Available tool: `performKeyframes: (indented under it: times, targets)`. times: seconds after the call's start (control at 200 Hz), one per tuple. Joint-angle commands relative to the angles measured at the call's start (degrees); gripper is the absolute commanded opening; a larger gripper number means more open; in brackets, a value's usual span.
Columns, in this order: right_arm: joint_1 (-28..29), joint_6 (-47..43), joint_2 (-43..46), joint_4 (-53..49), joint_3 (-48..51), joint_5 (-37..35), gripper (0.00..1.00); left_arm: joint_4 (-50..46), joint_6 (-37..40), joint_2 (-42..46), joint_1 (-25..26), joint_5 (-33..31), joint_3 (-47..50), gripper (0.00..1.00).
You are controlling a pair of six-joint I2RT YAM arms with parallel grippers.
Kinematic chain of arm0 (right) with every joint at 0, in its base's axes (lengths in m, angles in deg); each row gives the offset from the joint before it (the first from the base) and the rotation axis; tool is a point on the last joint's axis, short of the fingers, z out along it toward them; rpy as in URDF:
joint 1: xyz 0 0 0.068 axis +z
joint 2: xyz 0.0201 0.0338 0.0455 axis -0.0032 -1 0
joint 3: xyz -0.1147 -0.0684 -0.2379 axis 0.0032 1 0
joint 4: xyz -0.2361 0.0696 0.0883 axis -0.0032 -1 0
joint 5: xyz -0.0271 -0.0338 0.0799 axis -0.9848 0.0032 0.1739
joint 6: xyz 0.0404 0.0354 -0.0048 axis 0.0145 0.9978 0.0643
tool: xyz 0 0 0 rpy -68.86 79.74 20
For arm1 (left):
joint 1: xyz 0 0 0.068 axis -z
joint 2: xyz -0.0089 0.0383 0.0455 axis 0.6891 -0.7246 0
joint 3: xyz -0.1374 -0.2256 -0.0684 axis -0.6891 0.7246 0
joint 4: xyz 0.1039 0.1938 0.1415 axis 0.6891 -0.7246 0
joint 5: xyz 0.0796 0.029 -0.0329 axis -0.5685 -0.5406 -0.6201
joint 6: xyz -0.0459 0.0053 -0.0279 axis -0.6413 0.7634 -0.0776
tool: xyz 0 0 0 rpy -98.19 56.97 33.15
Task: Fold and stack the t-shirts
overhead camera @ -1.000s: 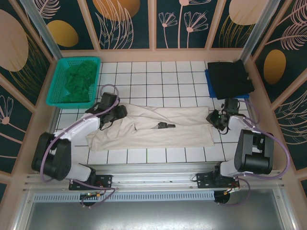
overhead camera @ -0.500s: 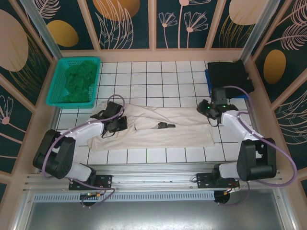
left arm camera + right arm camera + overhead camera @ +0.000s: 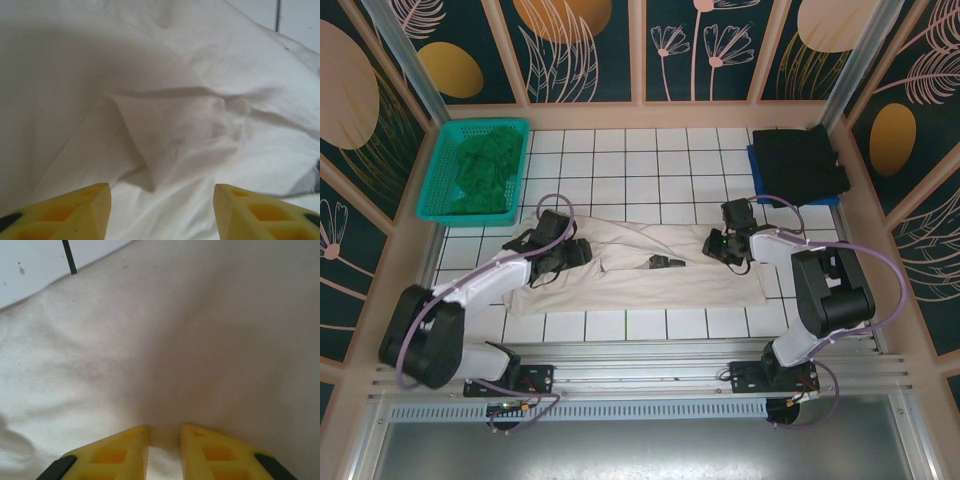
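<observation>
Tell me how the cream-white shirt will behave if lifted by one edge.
Likely floppy: the cream-white shirt lies flat in soft creases, so it should drape and sag. Probably light, thin cloth, judging by its folded-over flap. Pushed, it would probably bunch rather than slide.

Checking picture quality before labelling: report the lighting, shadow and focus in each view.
Top external: even light, sharp throughout, only faint shadows on the cream t-shirt. Left wrist: cloth soft and slightly blurred, a broad shadow across the upper left, the left end effector tips fuzzy at the bottom edge. Right wrist: weave crisp on the lit left side, right half shaded, the right end effector tips bright yellow.
</observation>
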Motion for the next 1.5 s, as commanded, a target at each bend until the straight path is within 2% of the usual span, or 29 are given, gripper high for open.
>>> performKeyframes:
  times: [0.0,0.085,0.2,0.385,0.46,0.53,0.596,0.706,0.976,1.031,1.096,1.201,1.241,1.326,1.496]
  targets:
    - [1.4,0.1,1.3,0.3,2.5,-1.2,0.24,3.1,2.0,-6.7,0.3,-0.5,-6.8,0.58]
    - [2.4,-0.1,1.8,0.1,3.7,-3.1,0.24,2.0,4.2,-11.5,0.3,1.3,-11.8,0.59]
    - [2.5,-0.5,2.7,0.5,4.8,-4.3,0.25,1.2,6.6,-13.7,0.4,3.0,-12.1,0.6]
    - [1.9,-1.4,2.1,-1.3,3.9,-6.9,0.25,1.0,8.7,-11.3,0.8,7.0,-5.3,0.47]
    - [1.7,-1.5,2.4,-1.5,3.8,-7.1,0.25,0.3,9.0,-10.1,1.0,7.1,-2.9,0.33]
    - [1.4,-1.7,2.6,-1.7,3.6,-7.1,0.26,-0.3,8.9,-8.4,1.0,7.2,-1.3,0.26]
    - [1.1,-1.8,2.7,-2.0,3.3,-7.5,0.26,-1.0,8.4,-6.8,1.0,7.3,-0.7,0.12]
    - [0.1,-2.4,3.0,-2.4,3.2,-8.0,0.26,-1.8,7.6,-3.8,1.0,7.1,-1.1,0.0]
    - [-4.2,-3.2,4.1,-2.0,5.0,-8.3,0.26,-5.2,5.6,2.5,2.3,7.8,-4.3,0.0]
    - [-4.6,-3.4,4.1,-1.8,5.1,-8.1,0.26,-5.5,5.1,3.4,2.5,8.2,-4.1,0.09]
    - [-4.8,-3.5,4.0,-1.8,5.2,-8.3,0.26,-5.4,4.7,4.5,2.5,9.0,-3.3,0.28]
    - [-5.7,-3.8,4.0,-2.3,5.6,-8.6,0.26,-4.8,3.8,6.7,2.5,7.8,-1.4,0.36]
    - [-6.1,-3.8,4.3,-2.3,6.0,-8.5,0.26,-5.4,3.2,7.4,2.4,5.5,-0.9,0.36]
    - [-6.5,-4.0,5.3,-1.8,6.7,-7.8,0.26,-6.6,1.5,7.6,2.1,-0.4,-0.1,0.48]
    - [-6.6,-4.3,6.1,-1.5,7.1,-7.1,0.27,-8.7,1.2,2.1,0.6,-6.4,0.5,0.49]
